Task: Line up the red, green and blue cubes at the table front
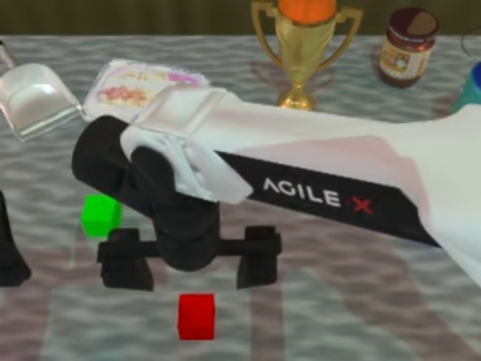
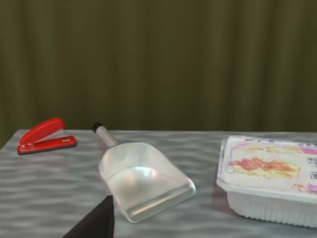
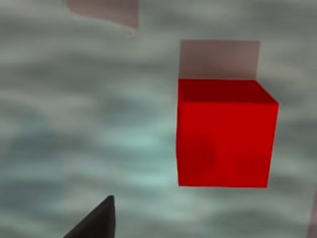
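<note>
Right arm stretched from the right side across the table, white shell marked AGILE X, right gripper hanging over the front-centre with fingers spread wide and nothing between them. Red cube resting on the table just in front of that gripper, near the front edge, apart from both fingers; large in the right wrist view, standing free on the rippled surface. Green cube sitting to the left, in full view beside the black wrist, well apart from the red one. Blue cube not seen in any view. Left gripper parked at the left edge, only a dark sliver visible, finger state impossible to tell. At the back: metal scoop, sealed food tray, red stapler, gold trophy, brown jar
</note>
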`<state>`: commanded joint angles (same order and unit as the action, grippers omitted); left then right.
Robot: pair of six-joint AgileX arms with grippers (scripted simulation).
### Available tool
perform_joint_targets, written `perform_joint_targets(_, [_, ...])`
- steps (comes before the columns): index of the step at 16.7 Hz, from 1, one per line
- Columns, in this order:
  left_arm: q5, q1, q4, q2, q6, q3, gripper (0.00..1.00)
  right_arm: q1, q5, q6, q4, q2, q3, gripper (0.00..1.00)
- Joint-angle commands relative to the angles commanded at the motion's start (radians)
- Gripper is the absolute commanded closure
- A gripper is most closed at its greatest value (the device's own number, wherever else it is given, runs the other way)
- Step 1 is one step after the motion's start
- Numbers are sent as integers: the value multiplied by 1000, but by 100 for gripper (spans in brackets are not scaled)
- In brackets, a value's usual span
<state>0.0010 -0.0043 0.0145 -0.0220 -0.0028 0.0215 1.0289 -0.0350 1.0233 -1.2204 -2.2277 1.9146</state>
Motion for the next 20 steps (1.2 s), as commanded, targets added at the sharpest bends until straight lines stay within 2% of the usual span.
perform_joint_targets(5, [1,-28,122,-201,-22,182,0,-102,-38,-130,107,226,-212,0])
perform_joint_targets(12, [-1,-89,425,-803,-73,597,0,-383,-85,-443,374,784,-790,0])
perform_joint_targets(16, [-1,-129,618,-1183,-104,846,0,-566,-83,-633,567,1178,-1162,0])
perform_joint_targets(20, [0,-166,791,-1499,-132,1076,0,-743,-57,-801,781,1584,-1492,0])
